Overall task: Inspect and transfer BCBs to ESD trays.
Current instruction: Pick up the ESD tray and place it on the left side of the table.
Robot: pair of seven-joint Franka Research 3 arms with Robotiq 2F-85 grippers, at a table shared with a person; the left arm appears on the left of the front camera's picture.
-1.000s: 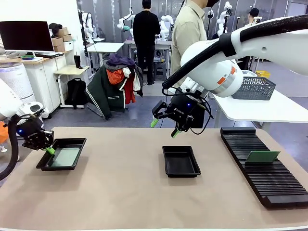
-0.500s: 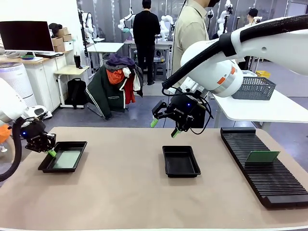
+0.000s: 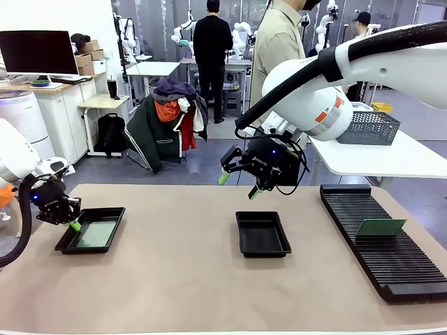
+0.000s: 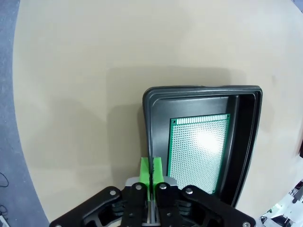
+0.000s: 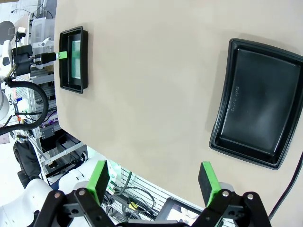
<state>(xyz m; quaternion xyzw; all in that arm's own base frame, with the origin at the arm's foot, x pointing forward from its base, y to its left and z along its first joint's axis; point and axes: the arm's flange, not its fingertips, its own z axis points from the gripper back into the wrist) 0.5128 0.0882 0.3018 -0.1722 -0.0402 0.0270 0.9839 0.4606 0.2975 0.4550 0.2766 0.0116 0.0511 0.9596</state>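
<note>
The left gripper [image 4: 151,163] is seen shut at the ESD tray's [image 4: 203,90] rim, perhaps pinching it, so that tray and BCB [image 4: 199,146] are repositioned.

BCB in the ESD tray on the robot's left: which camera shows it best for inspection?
Left wrist view: it looks down on the BCB lying flat in the ESD tray, its green dotted face clear. The front view gives a pale, shallow-angle sliver; the right wrist view shows it small and far off.
</note>
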